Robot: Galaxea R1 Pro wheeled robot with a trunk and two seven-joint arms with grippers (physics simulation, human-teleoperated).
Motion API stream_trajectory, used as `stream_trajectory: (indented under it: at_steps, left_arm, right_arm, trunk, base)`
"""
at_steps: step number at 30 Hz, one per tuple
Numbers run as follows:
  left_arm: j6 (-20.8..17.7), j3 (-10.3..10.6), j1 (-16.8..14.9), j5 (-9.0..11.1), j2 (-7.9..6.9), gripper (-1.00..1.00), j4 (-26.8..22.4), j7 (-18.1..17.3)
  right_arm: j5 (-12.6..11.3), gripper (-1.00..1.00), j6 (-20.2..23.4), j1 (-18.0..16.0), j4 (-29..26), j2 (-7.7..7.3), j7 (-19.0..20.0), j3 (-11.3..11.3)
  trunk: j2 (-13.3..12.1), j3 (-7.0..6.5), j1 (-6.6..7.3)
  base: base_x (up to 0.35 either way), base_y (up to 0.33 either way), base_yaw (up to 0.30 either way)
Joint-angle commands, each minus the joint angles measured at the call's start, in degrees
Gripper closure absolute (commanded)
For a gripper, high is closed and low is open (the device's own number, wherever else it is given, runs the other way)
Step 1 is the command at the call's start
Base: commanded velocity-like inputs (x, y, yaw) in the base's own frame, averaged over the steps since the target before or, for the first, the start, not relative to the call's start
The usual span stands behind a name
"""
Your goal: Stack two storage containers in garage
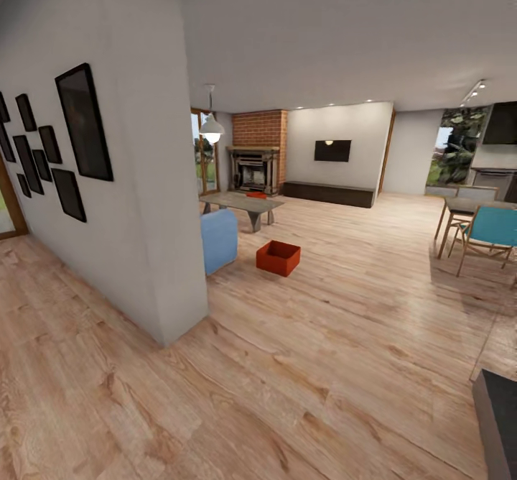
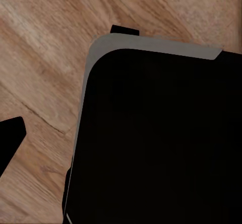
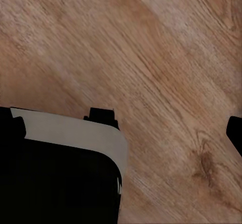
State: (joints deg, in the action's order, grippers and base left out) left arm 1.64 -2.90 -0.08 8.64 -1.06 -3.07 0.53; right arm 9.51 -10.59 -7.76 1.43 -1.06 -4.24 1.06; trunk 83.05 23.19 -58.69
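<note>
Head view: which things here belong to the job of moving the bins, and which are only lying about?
For the job:
- bin on the wood floor
- second bin on the grey table

Lying about:
- blue seat
- fireplace
- bench
- teal chair
- wall frames

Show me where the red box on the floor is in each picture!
Head view: red box on the wood floor, middle, beside the blue seat.
Left wrist view: wood floor and a dark robot part.
Right wrist view: the same.
Shared landmark: the wood floor.
</note>
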Motion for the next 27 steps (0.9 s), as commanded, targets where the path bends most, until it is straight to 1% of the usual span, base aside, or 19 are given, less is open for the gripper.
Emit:
stream_trajectory:
  at_steps: [1,27]
  left_arm:
    - [0.12,-0.26,-0.01,0.23,0.01,-1.00,-0.01,0.04]
    - [0.12,-0.26,-0.01,0.23,0.01,-1.00,-0.01,0.01]
  right_arm:
    - [0.51,-1.00,-0.22,-0.07,0.15,0.01,-0.33,0.08]
    - [0.59,-1.00,-0.21,-0.06,0.15,-0.18,0.11,0.27]
  trunk:
    - [0.03,0.06,-0.03]
    - [0.03,0.06,-0.03]
  base:
    - [0.323,0.119,-0.065]
    - [0.323,0.102,-0.005]
